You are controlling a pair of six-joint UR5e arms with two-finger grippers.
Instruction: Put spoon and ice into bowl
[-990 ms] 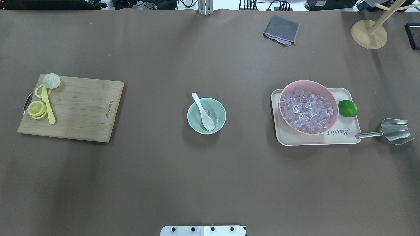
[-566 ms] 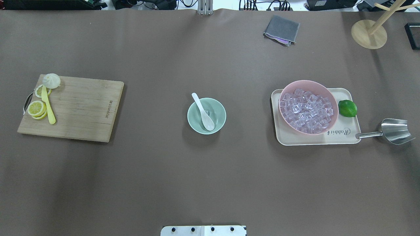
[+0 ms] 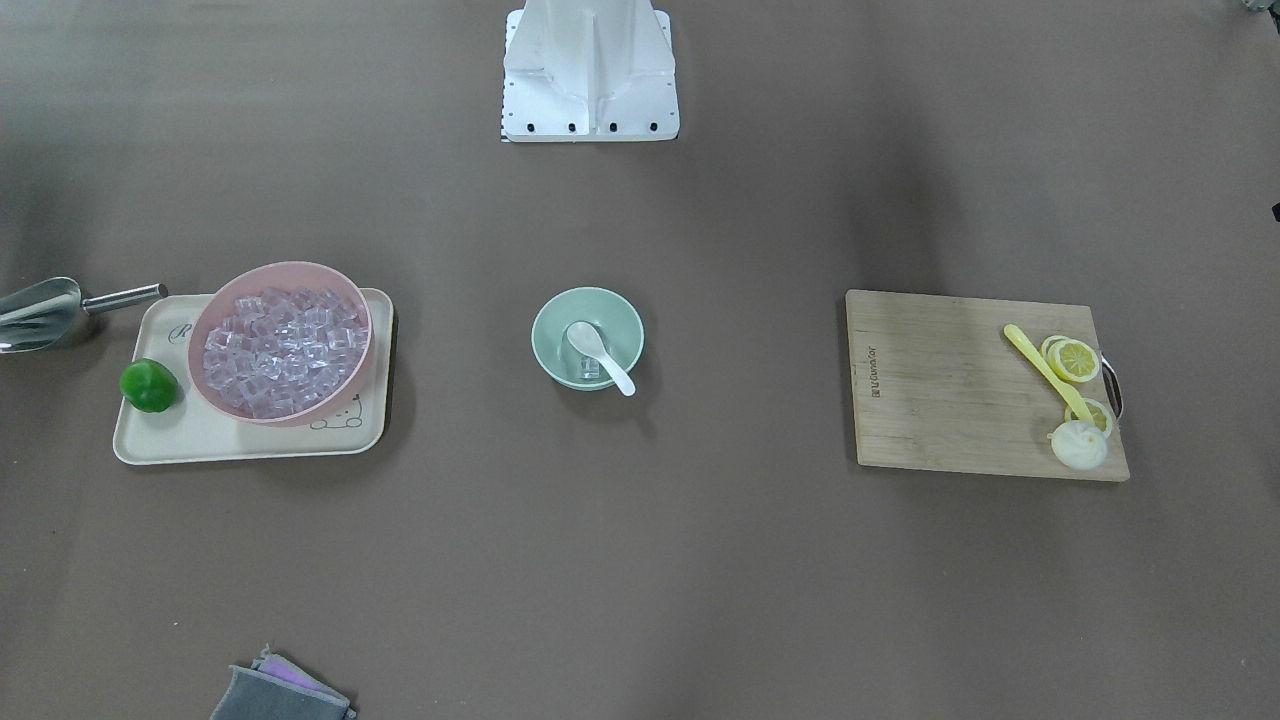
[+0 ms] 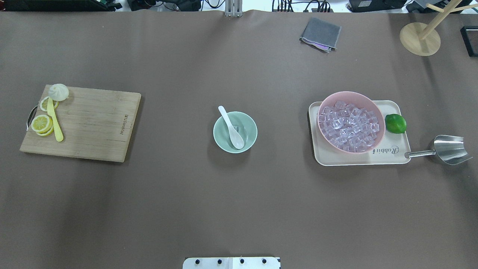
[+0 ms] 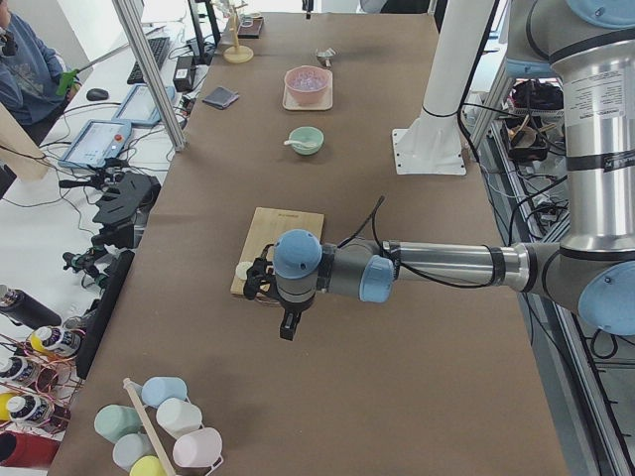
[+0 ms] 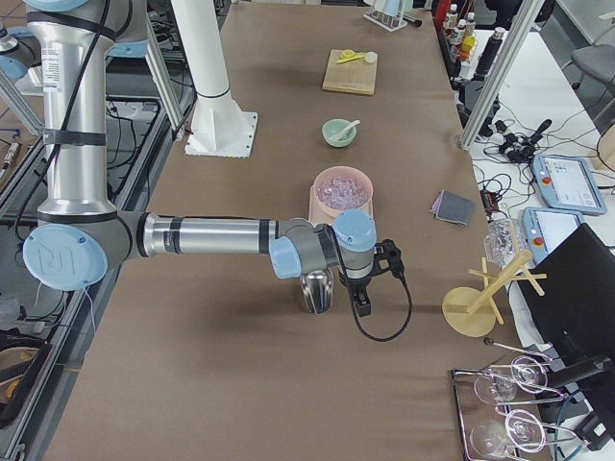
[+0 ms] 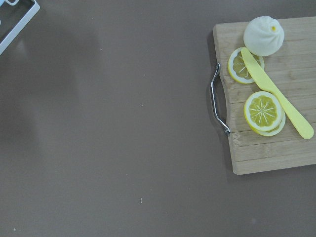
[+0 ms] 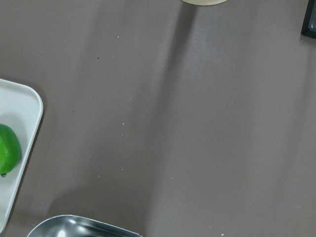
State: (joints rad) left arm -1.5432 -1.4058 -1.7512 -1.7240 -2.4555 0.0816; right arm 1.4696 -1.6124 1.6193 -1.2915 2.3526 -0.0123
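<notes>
The mint-green bowl [image 4: 251, 130] stands at the table's middle, also in the front view [image 3: 545, 322]. The white spoon [image 4: 232, 129] lies in it, scoop down inside and handle over the far-left rim; it also shows in the front view [image 3: 603, 364]. One clear ice cube [image 3: 589, 369] lies in the bowl beside the scoop. My left gripper [image 5: 288, 325] hangs over the table off the cutting board's outer end. My right gripper [image 6: 363, 303] hangs beside the metal scoop [image 6: 317, 291]. Both show only in side views, so I cannot tell whether they are open or shut.
A pink bowl [image 4: 351, 94] full of ice cubes and a lime [image 4: 395, 123] sit on a cream tray [image 4: 388, 157] at the right. The metal scoop [image 4: 450, 149] lies beside it. A cutting board [image 4: 93, 123] with lemon slices and a yellow knife [image 4: 55, 121] is at the left. A grey cloth [image 4: 320, 33] lies far back.
</notes>
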